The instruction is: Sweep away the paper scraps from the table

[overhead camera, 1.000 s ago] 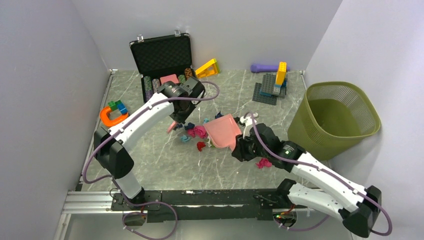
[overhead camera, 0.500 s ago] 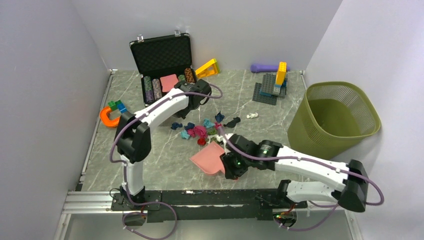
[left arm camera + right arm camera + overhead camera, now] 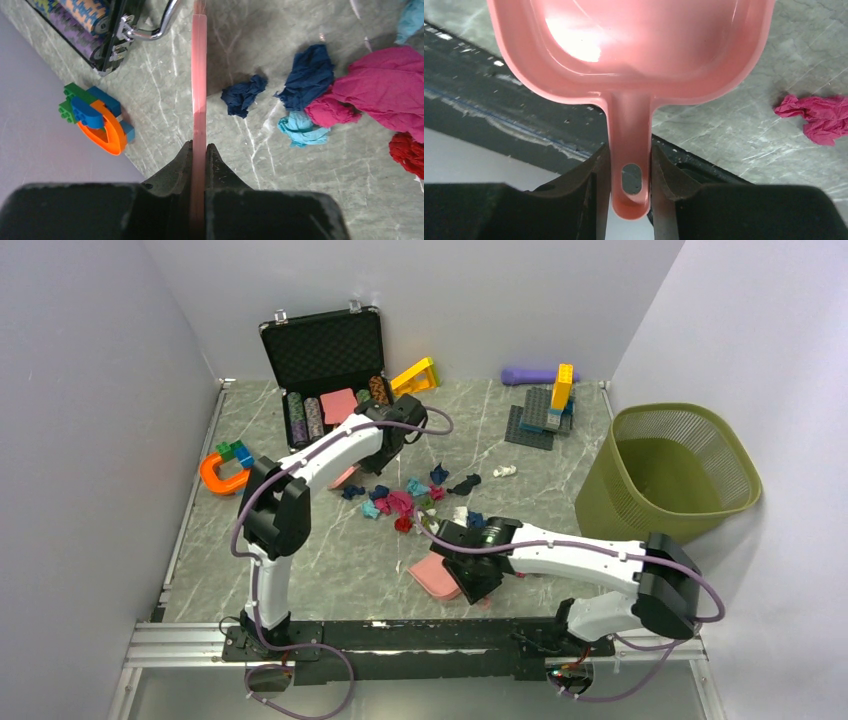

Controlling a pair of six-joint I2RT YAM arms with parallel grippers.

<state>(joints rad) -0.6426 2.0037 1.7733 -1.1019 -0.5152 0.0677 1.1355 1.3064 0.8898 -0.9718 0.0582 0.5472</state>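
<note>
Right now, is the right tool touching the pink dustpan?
Touching. The right wrist view shows the right tool closed on the handle of the pink dustpan, with a finger pressed against each side and no gap.

Left arm (image 3: 335,452) and right arm (image 3: 585,558), white shells, black joints (image 3: 275,520), purple cables (image 3: 570,544) along each, black moulded fingers (image 3: 172,172).

Crumpled paper scraps (image 3: 402,503) on marbled table (image 3: 330,560)

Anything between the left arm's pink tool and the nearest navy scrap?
Only bare table, per the left wrist view: pink tool and navy scrap sit apart, nothing between.
</note>
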